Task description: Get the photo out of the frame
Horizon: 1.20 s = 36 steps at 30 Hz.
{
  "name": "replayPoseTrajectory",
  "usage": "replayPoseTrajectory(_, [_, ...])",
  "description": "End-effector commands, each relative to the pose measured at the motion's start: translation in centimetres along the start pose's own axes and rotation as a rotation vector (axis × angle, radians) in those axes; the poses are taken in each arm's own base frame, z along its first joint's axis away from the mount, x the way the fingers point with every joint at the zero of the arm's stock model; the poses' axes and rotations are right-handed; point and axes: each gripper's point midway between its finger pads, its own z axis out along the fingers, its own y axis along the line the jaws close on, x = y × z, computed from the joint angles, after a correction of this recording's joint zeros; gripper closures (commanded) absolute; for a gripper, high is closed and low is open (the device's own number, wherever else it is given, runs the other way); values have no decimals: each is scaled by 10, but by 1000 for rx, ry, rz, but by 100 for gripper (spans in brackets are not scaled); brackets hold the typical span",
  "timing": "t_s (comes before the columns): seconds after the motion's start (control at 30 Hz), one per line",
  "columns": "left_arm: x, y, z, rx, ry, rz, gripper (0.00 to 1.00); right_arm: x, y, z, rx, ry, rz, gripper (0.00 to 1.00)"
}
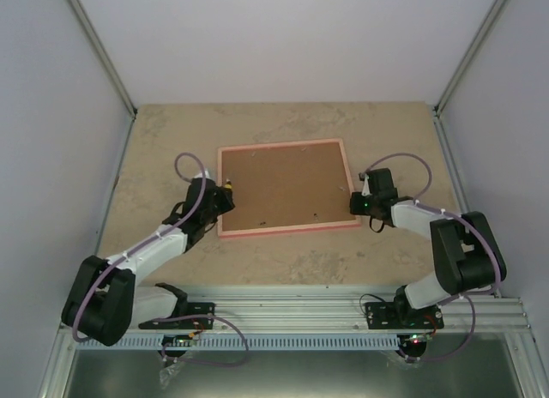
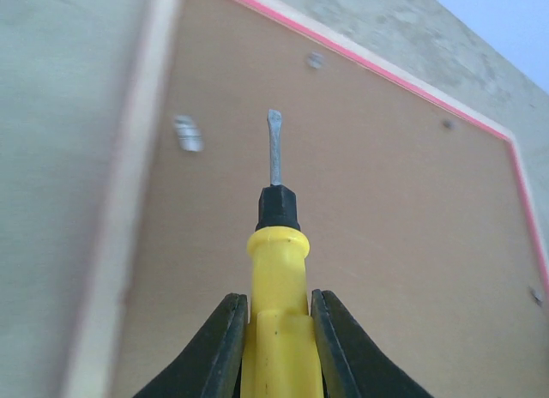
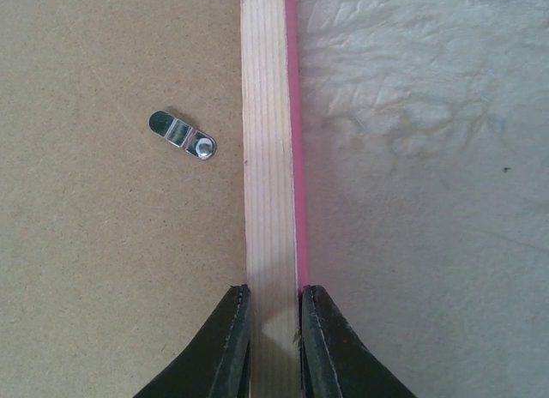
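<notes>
Left fingers [image 2: 225,346] clamped round yellow-handled screwdriver [image 2: 276,269] over brown fibreboard backing [image 1: 287,188], right fingers [image 3: 230,346] pinching right rail of thin pink wooden frame [image 1: 283,231], face-down mid-picture, hiding photo: likely flimsy, best lifted by edges

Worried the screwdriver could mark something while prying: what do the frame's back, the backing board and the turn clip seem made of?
The frame looks like pale bare wood, straight grain showing, with a pink outer edge, probably paint. The backing board is matte brown, finely speckled, likely hardboard or fibreboard. The turn clip is shiny, mirror-bright metal, perhaps steel.
</notes>
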Motion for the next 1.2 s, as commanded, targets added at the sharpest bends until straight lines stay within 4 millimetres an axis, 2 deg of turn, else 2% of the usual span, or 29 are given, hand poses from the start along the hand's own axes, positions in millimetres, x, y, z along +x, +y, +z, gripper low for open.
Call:
replayPoseTrajectory(0.0, [-19, 34, -4, -78, -84, -64, 100, -10, -6, -8, 23, -53, 25, 94])
replayPoseTrajectory(0.13, [-35, 64, -6, -158, -138, -99, 100, -8, -3, -8, 3, -55, 25, 90])
replayPoseTrajectory(0.3, [-49, 91, -3, -237, -178, -77, 100, -9, -1, -12, -12, -77, 26, 81])
replayPoseTrajectory(0.53, [-57, 114, 18, -300, -150, -49, 99, -4, 0, -10, -22, -61, 25, 80])
replayPoseTrajectory(0.63, [-61, 123, 27, -318, -139, -57, 97, -12, 2, -12, -31, -98, 22, 79])
replayPoseTrajectory(0.73, [-59, 131, 35, -339, -116, -66, 96, -12, 2, -12, -32, -98, 21, 76])
replayPoseTrajectory(0.83, [-48, 138, 44, -352, -74, -85, 93, -12, 3, -11, -36, -94, 22, 75])
replayPoseTrajectory(0.97, [-45, 142, 45, -374, -57, -93, 85, -12, 3, -11, -38, -96, 21, 72])
replayPoseTrajectory(1.03, [-42, 144, 46, -382, -42, -97, 76, -11, 3, -10, -41, -94, 20, 71])
replayPoseTrajectory(1.17, [-39, 145, 49, -391, -17, -99, 71, -10, 4, -9, -43, -88, 18, 69])
